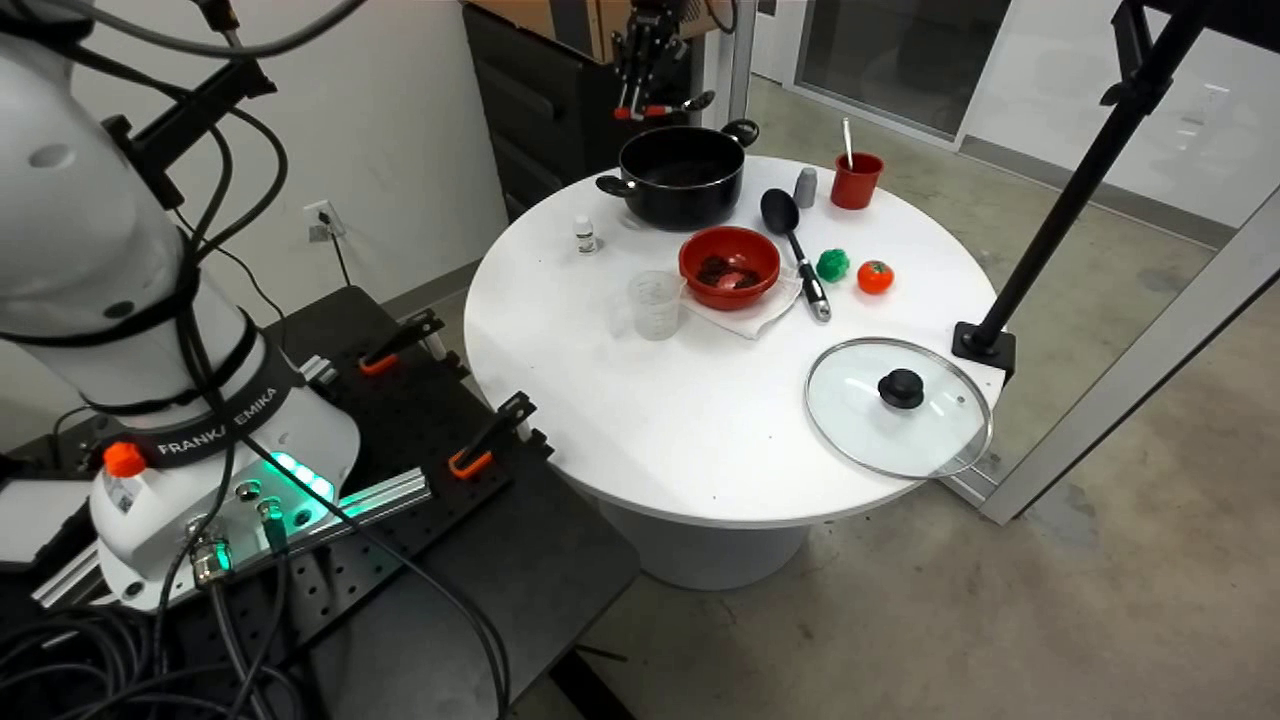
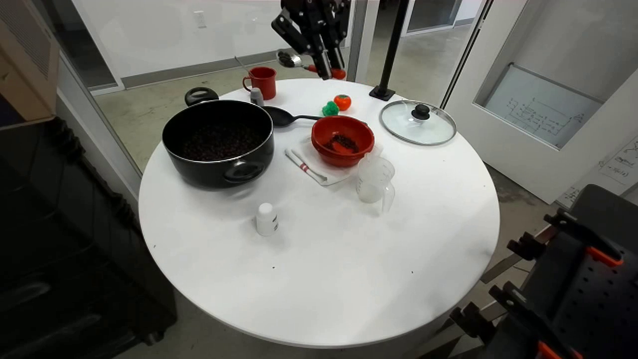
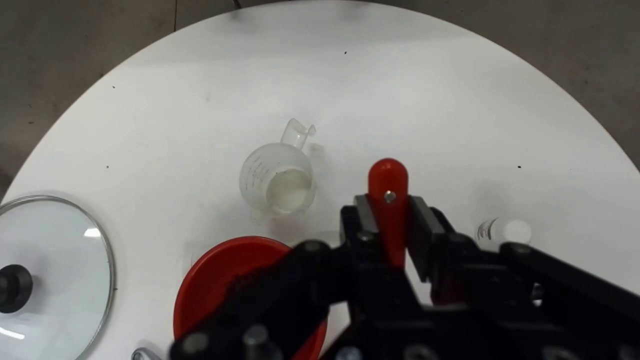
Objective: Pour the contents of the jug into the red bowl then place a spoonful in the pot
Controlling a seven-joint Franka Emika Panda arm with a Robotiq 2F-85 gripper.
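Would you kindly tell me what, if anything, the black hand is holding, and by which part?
A silvery metal spoon, held by its round-ended red handle.

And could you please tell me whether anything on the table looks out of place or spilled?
The glass lid stands out: part of it juts past the edge of the white table, with floor showing through, so it might get knocked off. There are tiny dark specks on the table; whether crumbs or marks, I cannot tell.

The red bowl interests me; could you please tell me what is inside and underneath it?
Inside the red bowl lie dark bits, too small to identify. Under it, a white cloth juts past its edge in both exterior views; whatever the bowl covers cannot be seen.
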